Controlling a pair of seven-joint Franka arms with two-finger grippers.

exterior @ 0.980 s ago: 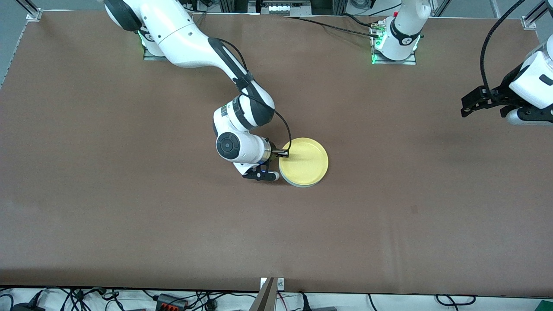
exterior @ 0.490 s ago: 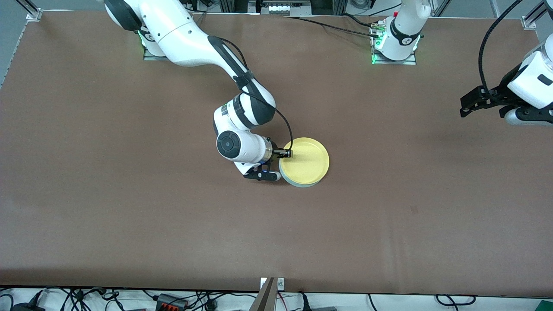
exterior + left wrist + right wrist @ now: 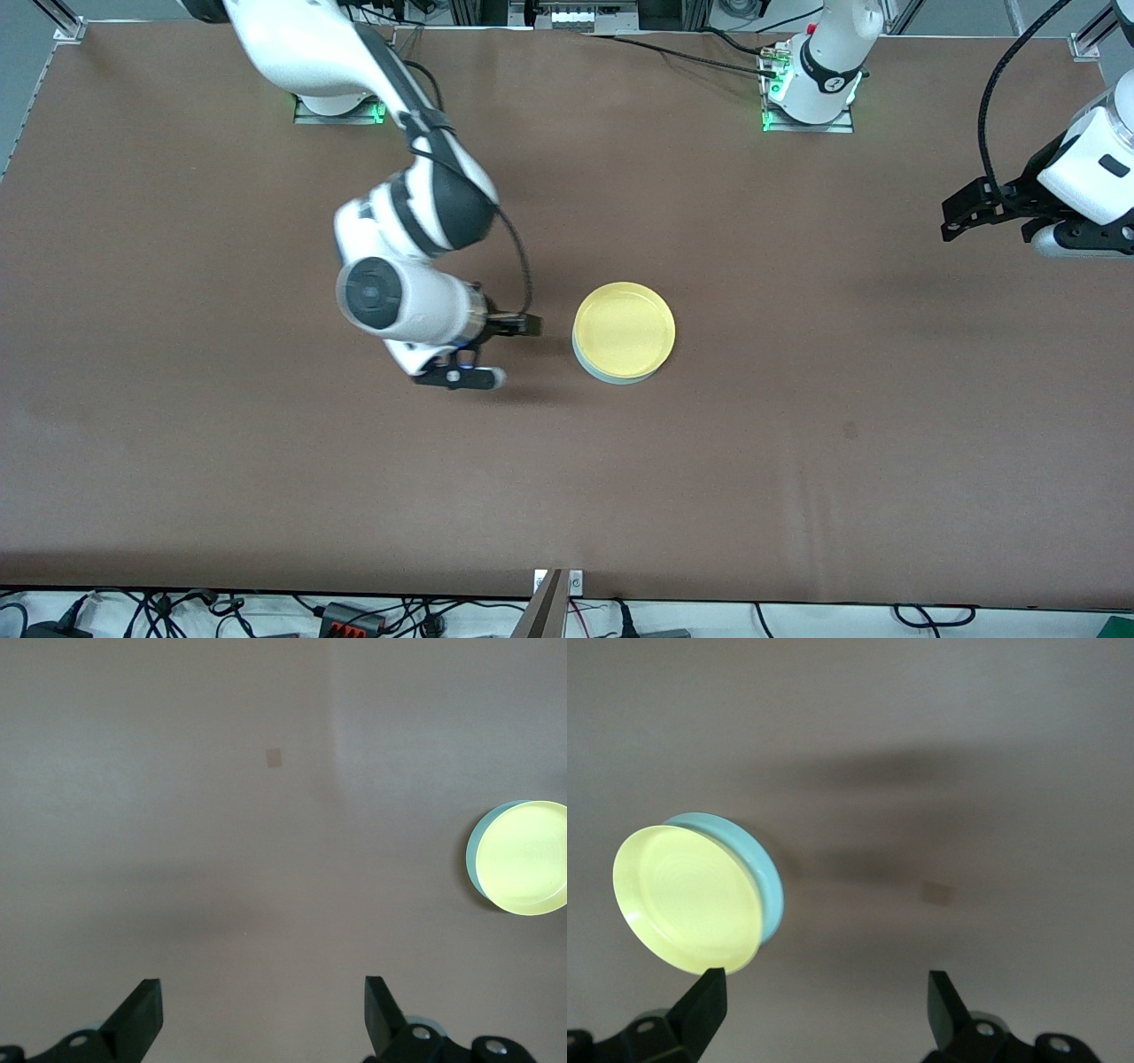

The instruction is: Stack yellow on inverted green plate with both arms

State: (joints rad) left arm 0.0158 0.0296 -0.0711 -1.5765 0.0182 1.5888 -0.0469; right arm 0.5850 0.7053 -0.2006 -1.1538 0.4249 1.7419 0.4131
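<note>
The yellow plate [image 3: 625,328] rests on the inverted pale green plate [image 3: 602,376] at the middle of the table; only the green rim shows under it. My right gripper [image 3: 530,326] is open and empty, above the table beside the stack, toward the right arm's end. In the right wrist view the yellow plate [image 3: 687,899] covers the green plate [image 3: 760,870], and the gripper [image 3: 826,988] is apart from them. My left gripper [image 3: 955,215] is open and empty, waiting high at the left arm's end. The left wrist view shows its gripper [image 3: 263,992] over bare table, with the yellow plate [image 3: 527,858] and green rim [image 3: 472,846] far off.
The brown table [image 3: 266,461] carries a small dark patch [image 3: 850,431] nearer the front camera than the stack, toward the left arm's end. Both arm bases stand along the table's edge farthest from the camera. Cables lie off the near edge.
My right gripper has let go of the yellow plate's rim and drawn back toward the right arm's end, rising. The stack stays put. The left arm has barely moved.
</note>
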